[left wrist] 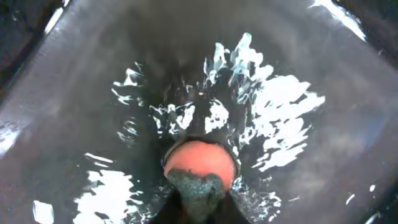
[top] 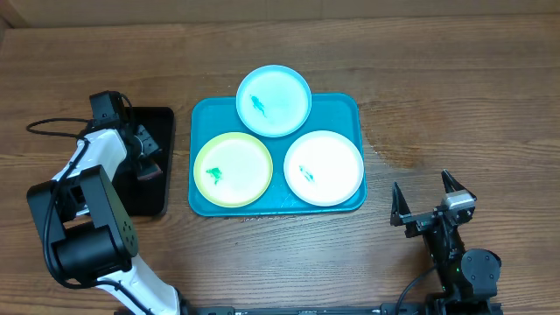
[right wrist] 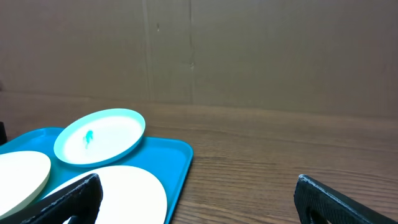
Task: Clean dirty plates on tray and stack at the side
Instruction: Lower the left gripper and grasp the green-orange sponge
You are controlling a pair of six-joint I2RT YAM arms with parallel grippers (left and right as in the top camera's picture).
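Left gripper point(top: 147, 157) is hovering over the black tray point(top: 157, 197) at the table's nine o'clock, grip on the pink pad point(left wrist: 200, 163) untellable; right gripper point(top: 423, 194) is hanging wide open, empty, at four o'clock of the blue tray point(top: 348, 109) carrying three smeared plates point(top: 274, 101), so the pad wants gripping squarely first.

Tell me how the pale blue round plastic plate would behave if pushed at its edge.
The pale blue round plastic plate looks thin, so probably light and stiff. It overhangs the rim of the teal plastic tray, so a push may rock or slide it.
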